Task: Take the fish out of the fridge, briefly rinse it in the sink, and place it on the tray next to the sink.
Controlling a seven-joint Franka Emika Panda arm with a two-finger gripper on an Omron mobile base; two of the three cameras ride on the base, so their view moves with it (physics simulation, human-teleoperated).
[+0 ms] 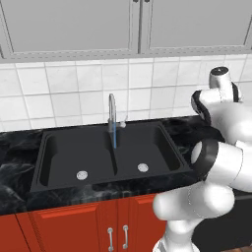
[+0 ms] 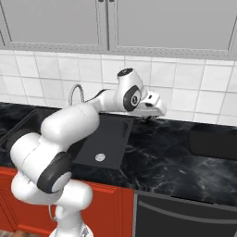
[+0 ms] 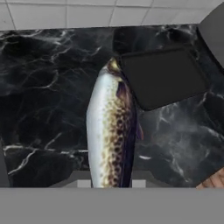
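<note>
Fish (image 3: pixel 111 131) apparently gripped, hand view — tray (image 3: pixel 164 76) beyond, faucet (image 1: pixel 112 115) running

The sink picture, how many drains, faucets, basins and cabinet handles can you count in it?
Drains: 2
Faucets: 1
Basins: 2
Cabinet handles: 2
Total: 7
</note>
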